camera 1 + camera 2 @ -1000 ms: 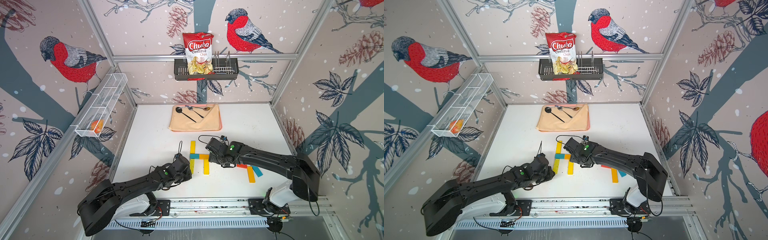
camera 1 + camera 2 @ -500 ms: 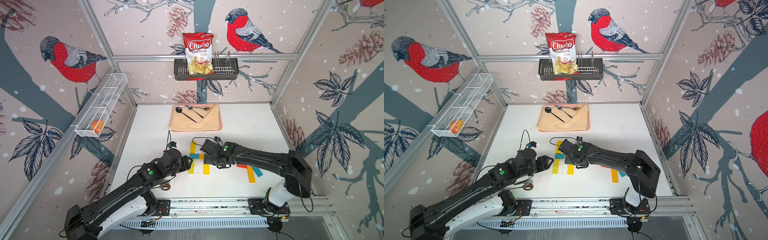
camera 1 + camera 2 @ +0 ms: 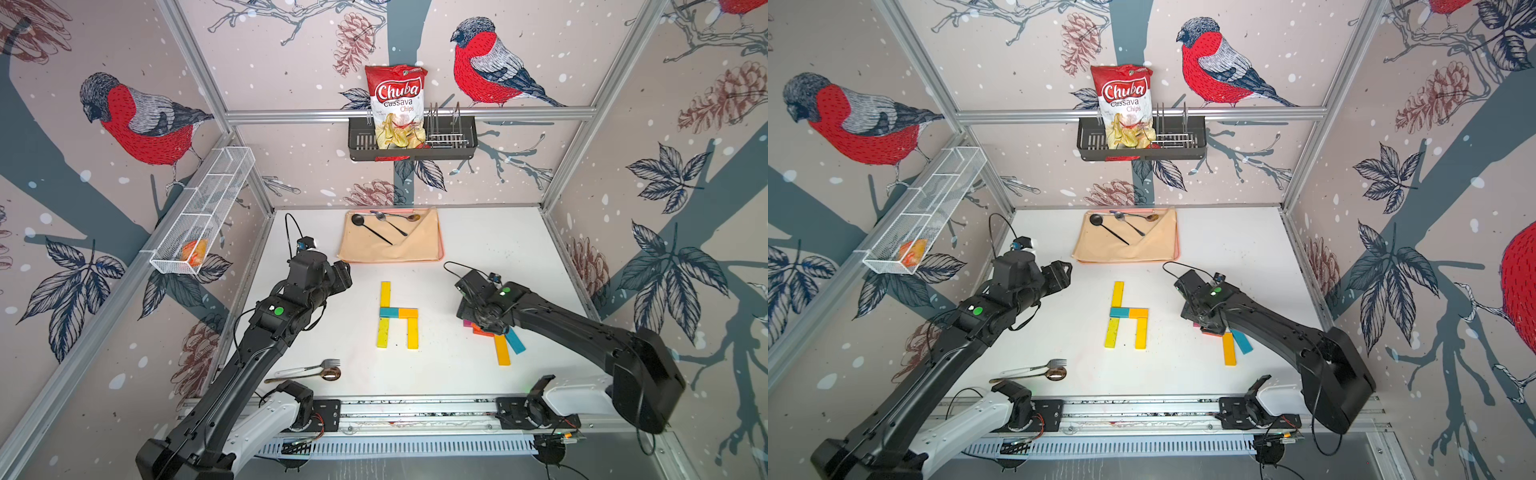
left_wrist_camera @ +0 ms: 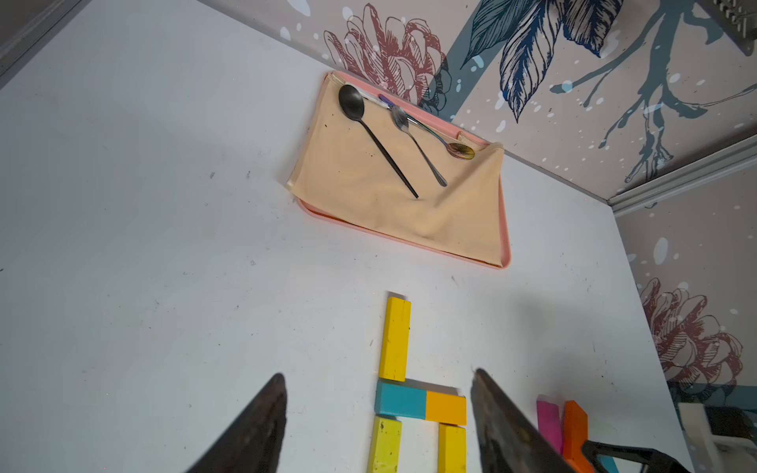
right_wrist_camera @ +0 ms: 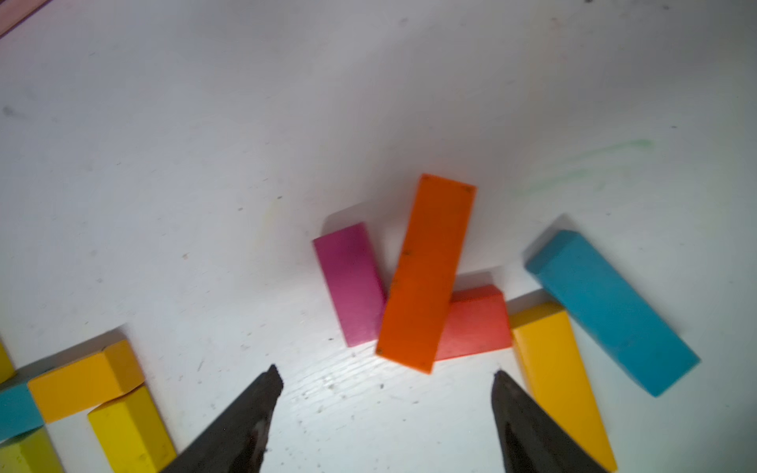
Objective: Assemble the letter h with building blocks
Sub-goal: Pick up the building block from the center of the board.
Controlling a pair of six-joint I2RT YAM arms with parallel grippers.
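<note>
In both top views five flat wooden blocks (image 3: 397,316), three yellow, one teal and one amber, lie mid-frame on the white worktop (image 3: 478,249) as a lowercase h, stem running up the frame. At right, five spare blocks (image 3: 502,349) lie heaped under the right tool (image 3: 482,326). The left tool (image 3: 343,275) hangs well apart, upper left of the letter.

The left wrist view shows that tool spread and empty, with the letter at lower centre.

In the right wrist view its tool is likewise released and empty. The orange plank (image 5: 426,272), long axis up-frame, lies just ahead across the magenta plank (image 5: 348,282) and red plank (image 5: 475,323). The letter looks complete.
</note>
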